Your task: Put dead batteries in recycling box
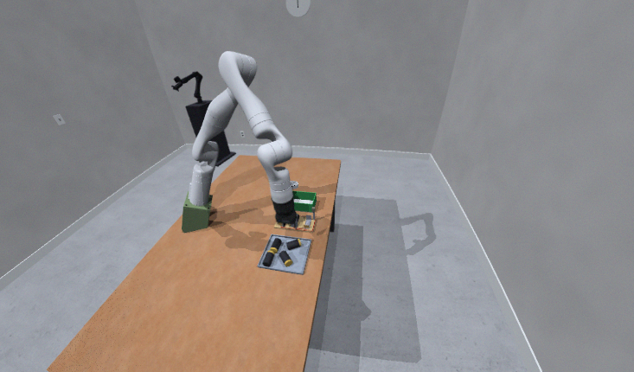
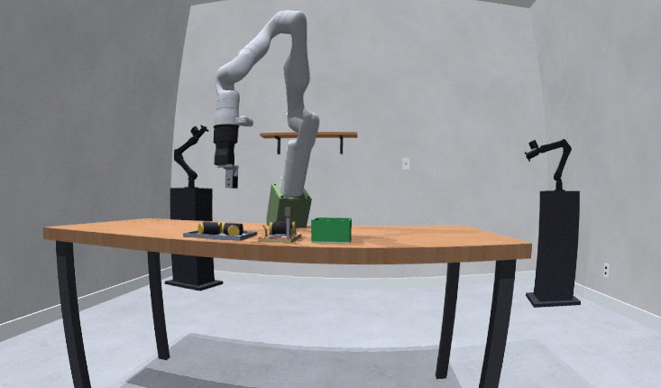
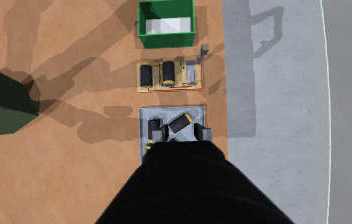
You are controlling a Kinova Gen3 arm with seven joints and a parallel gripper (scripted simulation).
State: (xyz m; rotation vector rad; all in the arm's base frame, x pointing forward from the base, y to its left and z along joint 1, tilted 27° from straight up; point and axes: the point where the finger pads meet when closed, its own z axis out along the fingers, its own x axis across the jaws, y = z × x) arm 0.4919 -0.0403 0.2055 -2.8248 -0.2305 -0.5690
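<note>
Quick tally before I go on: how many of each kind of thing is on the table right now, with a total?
Batteries in the tray: 4
Batteries in the holder: 2
Trays: 1
Holders: 1
Recycling boxes: 1, nothing seen inside
Total: 9
The gripper hangs open and holds nothing, high over the tray.
</note>
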